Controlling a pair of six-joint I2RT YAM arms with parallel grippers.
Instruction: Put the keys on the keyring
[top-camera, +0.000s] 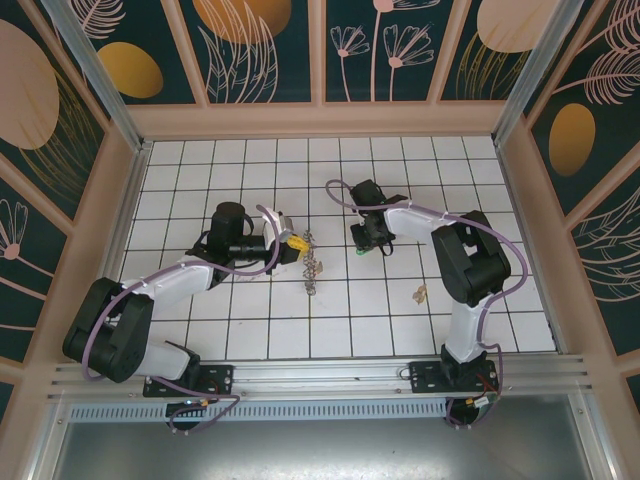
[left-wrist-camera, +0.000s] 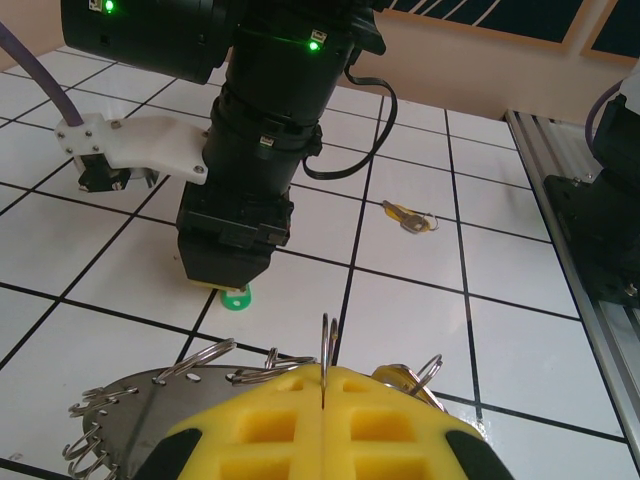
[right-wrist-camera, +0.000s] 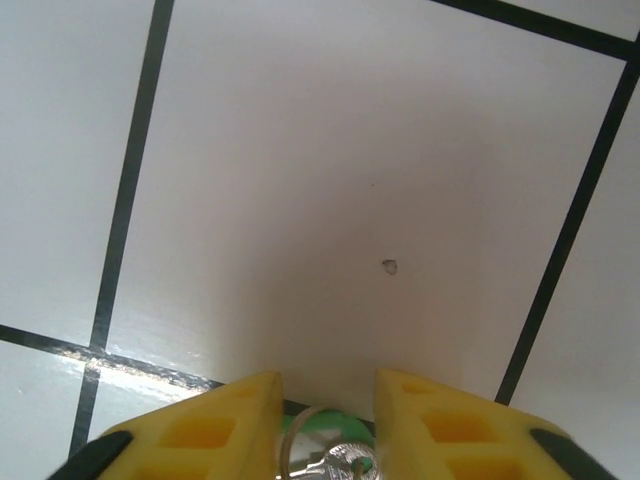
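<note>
The keyring (top-camera: 313, 265) is a silvery plate (left-wrist-camera: 140, 400) fringed with small split rings, and it hangs above the middle of the floor. My left gripper (top-camera: 293, 243) (left-wrist-camera: 323, 378) is shut on one upright ring (left-wrist-camera: 327, 345) of it. A short way to the right, my right gripper (top-camera: 368, 243) (right-wrist-camera: 328, 400) points down at the floor. A green-headed key (right-wrist-camera: 345, 430) (left-wrist-camera: 235, 298) with a small ring lies between its yellow pads (right-wrist-camera: 230, 420), its head spanning the gap. A brass key (top-camera: 420, 292) (left-wrist-camera: 408, 218) lies loose further right.
White tiled floor (top-camera: 250, 320) with black grout lines, walled on three sides by patterned panels. A metal rail (top-camera: 330, 375) runs along the near edge at the arm bases. The right arm's body (left-wrist-camera: 260, 130) stands well to the right of the keyring.
</note>
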